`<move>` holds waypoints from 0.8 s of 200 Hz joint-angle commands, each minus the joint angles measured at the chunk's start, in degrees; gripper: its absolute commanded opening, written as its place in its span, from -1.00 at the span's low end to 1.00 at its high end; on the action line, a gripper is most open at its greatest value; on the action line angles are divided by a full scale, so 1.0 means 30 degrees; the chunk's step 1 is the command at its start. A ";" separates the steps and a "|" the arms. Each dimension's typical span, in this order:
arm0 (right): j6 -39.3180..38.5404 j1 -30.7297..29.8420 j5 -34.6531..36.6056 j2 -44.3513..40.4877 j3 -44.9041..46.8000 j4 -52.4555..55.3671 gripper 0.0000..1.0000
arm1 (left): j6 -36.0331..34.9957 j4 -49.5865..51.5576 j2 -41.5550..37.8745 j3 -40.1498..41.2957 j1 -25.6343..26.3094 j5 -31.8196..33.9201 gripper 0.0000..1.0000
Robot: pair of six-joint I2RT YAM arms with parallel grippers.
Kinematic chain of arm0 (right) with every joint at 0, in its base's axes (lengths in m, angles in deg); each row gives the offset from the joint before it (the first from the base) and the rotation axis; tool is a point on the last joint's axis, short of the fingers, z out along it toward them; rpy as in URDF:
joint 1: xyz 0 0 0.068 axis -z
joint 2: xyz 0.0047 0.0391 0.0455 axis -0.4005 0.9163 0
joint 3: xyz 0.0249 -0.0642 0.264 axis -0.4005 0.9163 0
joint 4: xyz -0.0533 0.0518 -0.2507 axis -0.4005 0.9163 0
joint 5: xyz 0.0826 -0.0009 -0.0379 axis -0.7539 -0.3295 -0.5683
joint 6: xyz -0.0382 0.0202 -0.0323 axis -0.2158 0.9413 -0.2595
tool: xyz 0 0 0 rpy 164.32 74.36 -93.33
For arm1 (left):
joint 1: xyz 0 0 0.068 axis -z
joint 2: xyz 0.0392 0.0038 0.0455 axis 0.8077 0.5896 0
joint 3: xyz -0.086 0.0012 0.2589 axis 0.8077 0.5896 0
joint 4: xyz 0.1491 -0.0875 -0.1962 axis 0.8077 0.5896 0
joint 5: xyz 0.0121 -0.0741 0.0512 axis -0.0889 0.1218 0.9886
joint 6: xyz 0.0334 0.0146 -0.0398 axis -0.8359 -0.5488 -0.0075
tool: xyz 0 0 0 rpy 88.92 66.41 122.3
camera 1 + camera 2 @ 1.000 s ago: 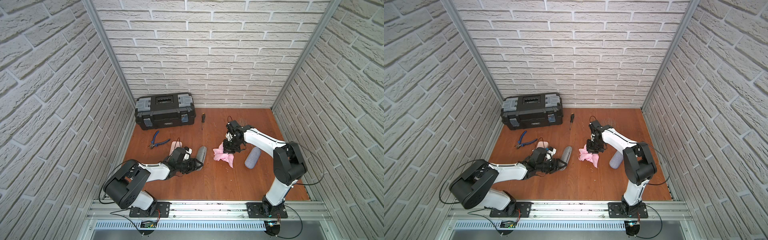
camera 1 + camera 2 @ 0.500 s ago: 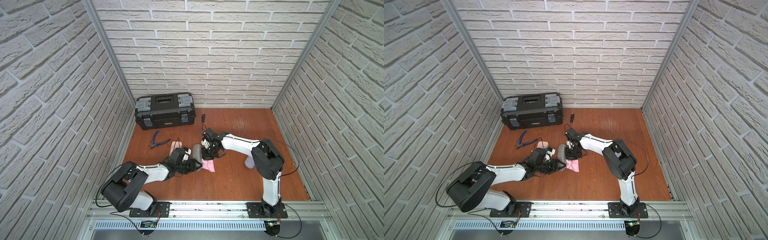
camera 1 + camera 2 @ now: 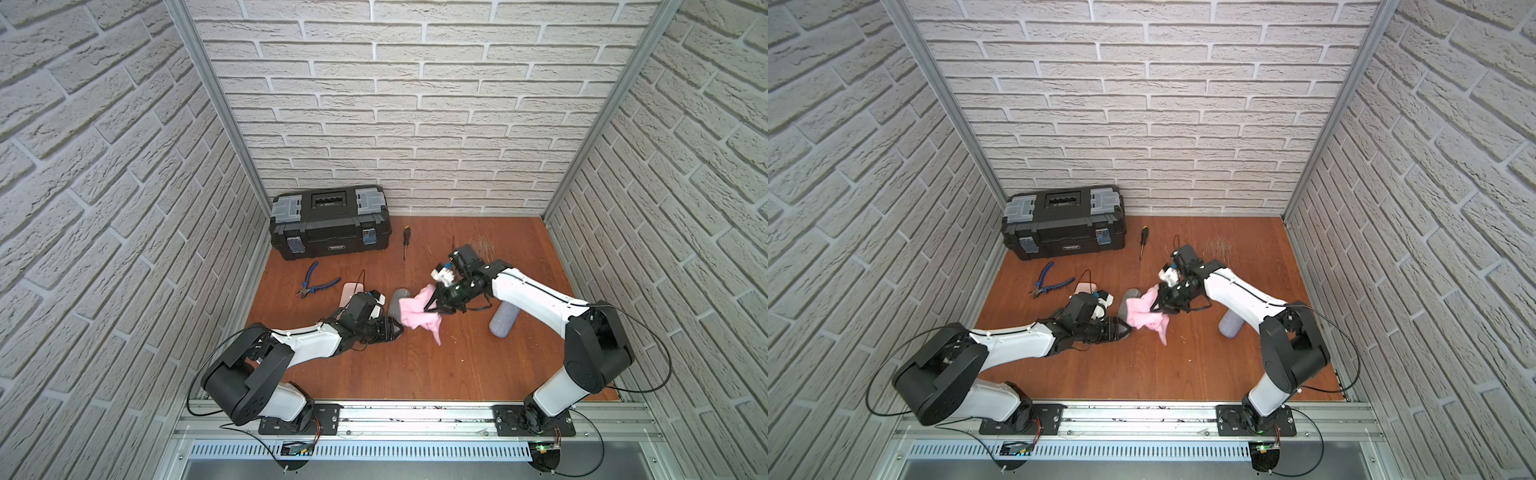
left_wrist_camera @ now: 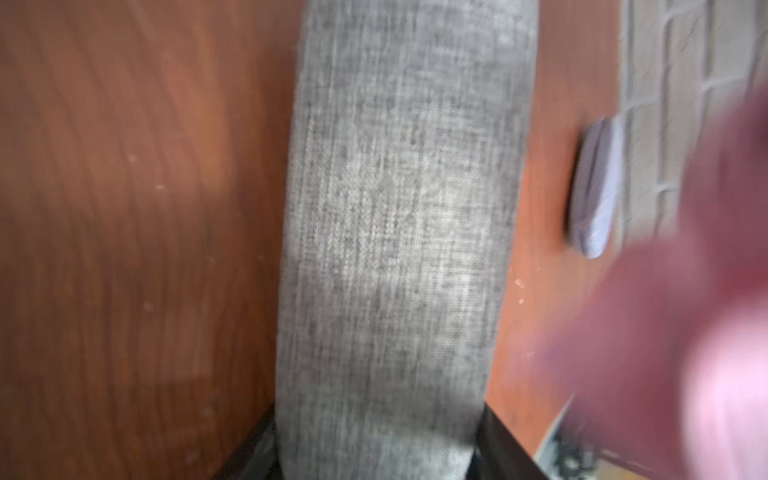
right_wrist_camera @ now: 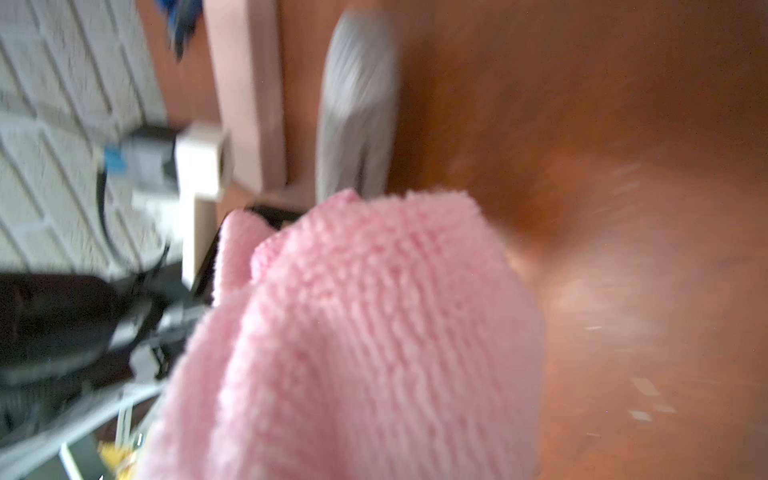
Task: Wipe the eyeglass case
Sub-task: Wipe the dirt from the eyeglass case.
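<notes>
Two fabric cases on the wooden surface (image 3: 457, 374), only one in hand. Left pincer (image 3: 392, 329) clamped across the near end of the grey eyeglass case (image 3: 397, 300), black jaws pressed to either flank in the left wrist view. Long axis running from that pincer away toward the back wall, far end free; resting on the surface or lifted off it, impossible to say. Right pincer (image 3: 430, 308) clenched on a pink cloth (image 3: 415, 319), just to the case's right, cloth held in the air clear of that flank with a tail hanging low. Right arm therefore the wiping one, left merely the holder. Likely next: a stroke along the axis rather than across it, to avoid twisting the case out of the grip. Look of the case: woven grey fabric, slim and rounded, no obvious stain, though blurred. Second, bluish case (image 3: 503, 322) lying well apart beside the right arm, untouched.
</notes>
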 commanded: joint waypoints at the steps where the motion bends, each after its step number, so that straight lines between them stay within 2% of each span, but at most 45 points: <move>1: -0.0638 -0.0202 0.4856 0.0431 -0.2174 0.2298 -0.95 | -0.4084 0.5363 -0.0721 -0.1496 0.2463 0.4617 -0.72; 20: -0.0319 -0.0979 0.5890 0.1276 -0.3573 0.2575 -0.95 | -0.5071 0.6272 -0.0710 -0.1945 0.4005 0.7304 -0.60; 35: 0.0029 -0.2164 0.6087 0.2451 -0.4444 0.2815 -0.95 | -0.5640 0.5793 -0.0839 -0.2033 0.4886 0.8731 -0.60; 45: 0.0924 -0.2943 0.5234 0.3179 -0.3993 0.2006 -0.95 | -0.5491 0.5220 -0.0741 -0.2055 0.4968 0.8828 -0.61; 62: 0.3215 -0.3464 0.2253 0.3831 -0.1820 -0.0769 -0.95 | -0.5265 0.4931 -0.0320 -0.2287 0.5076 0.8950 -0.65; 74: 0.3836 -0.3158 0.2097 0.4005 -0.0623 -0.1717 -0.95 | -0.5101 0.5191 -0.0038 -0.2456 0.5328 0.9330 -0.67; 93: 0.2915 -0.1684 0.4123 0.4265 0.0051 -0.1080 -0.95 | -0.4536 0.4766 0.0182 -0.2089 0.5579 0.9499 -0.71; 106: 0.1386 -0.0751 0.7014 0.4402 -0.0787 0.0671 -0.95 | -0.4255 0.4380 0.0358 -0.1889 0.5725 0.9473 -0.73; 119: -0.0097 -0.0722 1.0234 0.3891 -0.2316 0.2609 -0.95 | -0.4251 0.4570 0.0575 -0.2024 0.5910 0.9498 -0.73; 129: -0.0889 -0.1119 1.1308 0.3086 -0.3261 0.3400 -0.95 | -0.4294 0.4835 0.0679 -0.2219 0.6006 0.9560 -0.73; 140: -0.1210 -0.1642 1.0809 0.2566 -0.4178 0.4007 -0.95 | -0.4288 0.5012 0.0809 -0.2349 0.6031 0.9565 -0.73; 160: -0.0085 -0.2951 0.7427 0.2565 -0.4392 0.3779 -0.95 | -0.3955 0.5061 0.0936 -0.2553 0.6125 0.9516 -0.73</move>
